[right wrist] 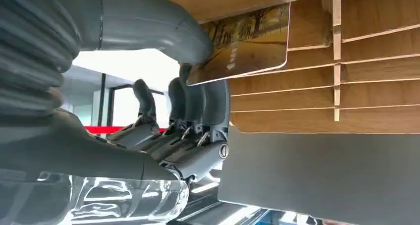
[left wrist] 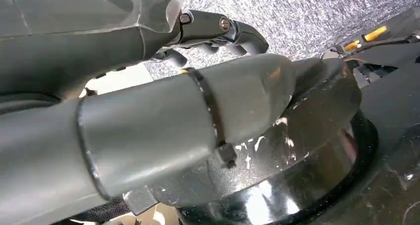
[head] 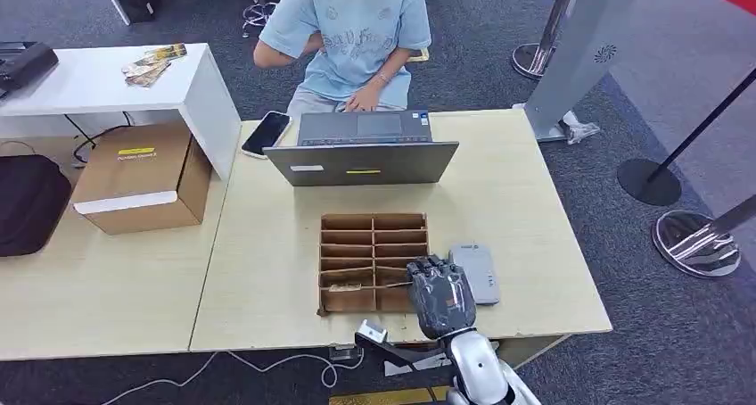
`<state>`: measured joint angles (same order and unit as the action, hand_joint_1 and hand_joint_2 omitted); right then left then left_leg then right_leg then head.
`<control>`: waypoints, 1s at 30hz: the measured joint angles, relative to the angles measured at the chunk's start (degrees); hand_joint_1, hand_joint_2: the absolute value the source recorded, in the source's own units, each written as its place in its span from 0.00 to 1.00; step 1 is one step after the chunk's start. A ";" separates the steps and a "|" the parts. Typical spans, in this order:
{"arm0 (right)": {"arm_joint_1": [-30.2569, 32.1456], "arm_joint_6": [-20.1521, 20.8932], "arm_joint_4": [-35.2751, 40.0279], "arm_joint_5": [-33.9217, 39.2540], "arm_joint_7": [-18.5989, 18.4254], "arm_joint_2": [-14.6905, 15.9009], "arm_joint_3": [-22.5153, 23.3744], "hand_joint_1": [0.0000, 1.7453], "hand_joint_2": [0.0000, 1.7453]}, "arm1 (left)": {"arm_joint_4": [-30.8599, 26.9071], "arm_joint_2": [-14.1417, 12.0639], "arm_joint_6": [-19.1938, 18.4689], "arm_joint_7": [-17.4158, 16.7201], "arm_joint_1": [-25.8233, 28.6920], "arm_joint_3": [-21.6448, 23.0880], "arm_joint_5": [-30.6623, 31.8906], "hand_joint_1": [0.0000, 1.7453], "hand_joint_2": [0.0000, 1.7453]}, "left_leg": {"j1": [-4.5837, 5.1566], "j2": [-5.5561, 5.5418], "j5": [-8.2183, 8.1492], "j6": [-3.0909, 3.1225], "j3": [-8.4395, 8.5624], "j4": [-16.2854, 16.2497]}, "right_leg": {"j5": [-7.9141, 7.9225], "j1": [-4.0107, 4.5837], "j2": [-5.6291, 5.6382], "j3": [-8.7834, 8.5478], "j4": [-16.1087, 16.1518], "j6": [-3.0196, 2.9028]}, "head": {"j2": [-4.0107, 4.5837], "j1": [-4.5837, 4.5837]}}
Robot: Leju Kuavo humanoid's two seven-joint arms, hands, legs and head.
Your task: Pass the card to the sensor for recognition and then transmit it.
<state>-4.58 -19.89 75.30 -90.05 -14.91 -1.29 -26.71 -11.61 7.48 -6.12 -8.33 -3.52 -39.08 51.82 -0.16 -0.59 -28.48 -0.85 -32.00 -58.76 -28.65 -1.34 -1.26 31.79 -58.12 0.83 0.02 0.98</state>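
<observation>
My right hand (head: 440,298) hovers over the near right corner of the brown divided card box (head: 373,244) on the wooden table. In the right wrist view its thumb and fingers (right wrist: 198,98) pinch a card (right wrist: 242,44) printed with a yellow tree-lined path, held against the box's compartments. The grey sensor (head: 476,272) lies flat on the table just right of the box, beside this hand. My left hand (left wrist: 163,86) hangs low with nothing in it, its dark fingers (left wrist: 218,29) slightly bent and apart from the thumb.
A grey laptop (head: 364,151) stands open behind the box, with a person (head: 349,35) seated at it. A phone (head: 267,133) lies left of the laptop. A cardboard carton (head: 141,177) and a white side table (head: 107,79) are at the left. Stanchion bases (head: 697,243) stand to the right.
</observation>
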 joint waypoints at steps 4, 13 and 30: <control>0.12 0.00 0.02 0.00 -0.11 0.00 0.00 0.85 1.00 | 0.00 0.02 0.00 0.02 0.00 -0.02 0.15 0.00 0.00 | 0.00 0.00 0.00 0.00 0.00 0.00 | 0.00 0.00 0.00 0.00 0.00 0.00 | 0.00 -0.02; 0.65 -0.09 0.59 0.00 -0.13 0.00 0.00 0.89 1.00 | 0.00 0.00 -0.17 0.22 0.00 -0.04 0.39 0.00 0.00 | 0.00 0.00 0.00 0.01 0.01 0.00 | 0.00 0.00 0.00 0.00 0.00 0.00 | 0.00 -0.02; 0.72 -0.04 0.66 0.00 0.11 0.00 0.07 0.88 1.00 | 0.00 0.00 -0.55 0.22 -0.03 -0.11 0.72 0.00 0.00 | 0.00 0.00 0.01 0.01 0.01 0.00 | 0.00 0.00 0.00 0.00 0.00 0.00 | 0.00 0.00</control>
<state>-3.86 -19.93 75.95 -90.05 -14.80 -1.29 -26.64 -11.61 7.48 -6.67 -8.11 -3.54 -39.19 52.54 -0.15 -0.59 -28.48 -0.84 -31.99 -58.76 -28.65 -1.34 -1.25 31.79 -58.12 0.83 0.02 0.98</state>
